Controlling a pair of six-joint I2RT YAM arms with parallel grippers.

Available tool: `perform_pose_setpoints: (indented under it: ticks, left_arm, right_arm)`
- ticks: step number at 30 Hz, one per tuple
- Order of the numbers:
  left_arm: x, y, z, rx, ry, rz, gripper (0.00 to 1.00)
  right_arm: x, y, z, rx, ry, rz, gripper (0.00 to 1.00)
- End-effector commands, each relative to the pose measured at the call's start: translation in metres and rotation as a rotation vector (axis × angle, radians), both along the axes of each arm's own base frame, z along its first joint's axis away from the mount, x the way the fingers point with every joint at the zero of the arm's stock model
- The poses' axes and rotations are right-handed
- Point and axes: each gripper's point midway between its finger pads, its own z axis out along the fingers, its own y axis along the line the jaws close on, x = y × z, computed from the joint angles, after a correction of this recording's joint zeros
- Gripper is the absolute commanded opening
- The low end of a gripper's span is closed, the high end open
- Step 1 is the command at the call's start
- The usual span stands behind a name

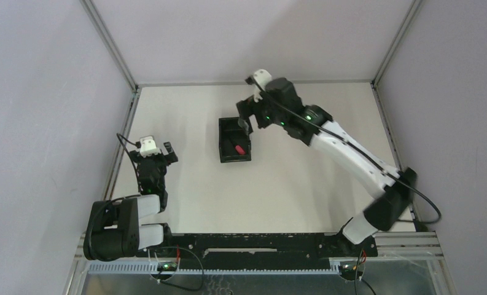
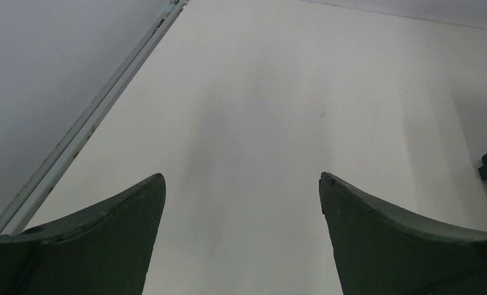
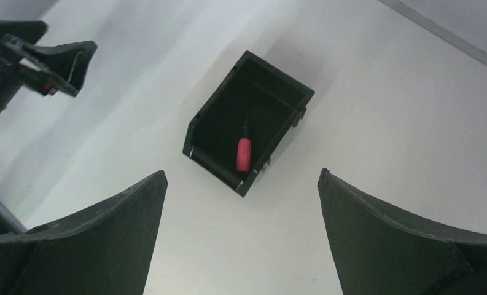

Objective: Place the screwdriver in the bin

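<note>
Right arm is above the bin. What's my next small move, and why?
Probably lift the right gripper straight up and draw it back toward its base. The screwdriver already lies inside the bin, and the jaws stand wide apart with nothing between them, so the placing looks done and only clearing away remains.

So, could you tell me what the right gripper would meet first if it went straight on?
Probably the bin, at its near wall or the screwdriver lying inside it, though depth is unclear.

1 screwdriver (image 3: 244, 154), 1 bin (image 3: 199, 123), 2 arms.
</note>
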Motion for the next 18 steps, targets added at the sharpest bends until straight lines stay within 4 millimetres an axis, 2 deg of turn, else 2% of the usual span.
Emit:
perform_pose_setpoints:
  ticks: [1,6,10,11,12,14,18]
  left_arm:
    - [0.013,0.000,0.028,0.022,-0.077,-0.003,1.00]
    - [0.013,0.001,0.028,0.022,-0.078,-0.002,1.00]
    - [0.013,0.000,0.028,0.022,-0.077,-0.003,1.00]
    - [0.013,0.000,0.028,0.022,-0.077,-0.003,1.00]
    - [0.013,0.000,0.028,0.022,-0.077,-0.003,1.00]
    - [0.013,0.000,0.027,0.023,-0.075,-0.004,1.00]
    - [0.013,0.000,0.027,0.022,-0.076,-0.004,1.00]
  right_arm:
    - [-0.014,-0.021,0.020,0.188,-0.084,0.030,1.00]
    - [-0.028,-0.066,-0.010,0.282,-0.062,-0.070,1.00]
    - [-0.033,-0.107,-0.041,0.301,-0.048,-0.238,1.00]
    - [-0.034,-0.120,-0.054,0.289,-0.046,-0.293,1.00]
    - [-0.035,-0.128,-0.056,0.299,-0.059,-0.322,1.00]
    - [-0.041,-0.144,-0.077,0.295,-0.052,-0.377,1.00]
    - [-0.052,-0.172,-0.107,0.288,-0.037,-0.497,1.00]
